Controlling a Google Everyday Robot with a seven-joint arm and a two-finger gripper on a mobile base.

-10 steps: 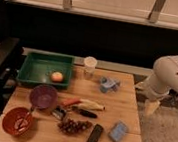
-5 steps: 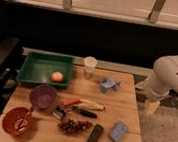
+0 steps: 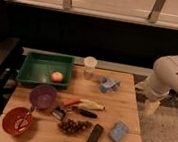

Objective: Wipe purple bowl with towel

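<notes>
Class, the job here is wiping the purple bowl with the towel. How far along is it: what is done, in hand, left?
Done: nothing that shows. The blue towel lies crumpled near the white cup, apart from the purple bowl. In hand: the gripper hangs beyond the right edge of the table, away from both. Left: reach and grasp the towel, carry it to the bowl, wipe.

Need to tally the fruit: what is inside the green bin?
Inside the green bin lies one orange fruit; nothing else shows, though its near wall hides a strip of floor. The claw hangs right of the table.
</notes>
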